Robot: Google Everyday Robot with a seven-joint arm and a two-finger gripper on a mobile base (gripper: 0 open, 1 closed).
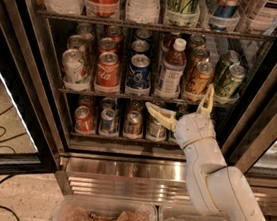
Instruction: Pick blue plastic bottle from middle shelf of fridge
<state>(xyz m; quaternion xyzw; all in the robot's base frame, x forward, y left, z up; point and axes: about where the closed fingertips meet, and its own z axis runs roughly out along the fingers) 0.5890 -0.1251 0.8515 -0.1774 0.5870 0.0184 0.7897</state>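
Note:
The blue plastic bottle (172, 69), with a white cap, a dark drink and a pale label, stands upright on the middle shelf (110, 95) of the fridge (261, 122), between a blue Pepsi can (139, 73) and an orange can (199, 78). My gripper (181, 107) is open just in front of the shelf's front rail, below and slightly right of the bottle. One finger (159, 116) points left under the rail, the other finger (208, 98) points up beside the orange can. Nothing is between them.
A Coca-Cola can (107, 71) and a pale can (74, 69) sit left of the Pepsi can, and green cans (230, 79) at the right end. Several cans line the lower shelf (107, 121). The open glass door (5, 131) is at left. Below are the steel base (120, 181) and clear bins (105, 219).

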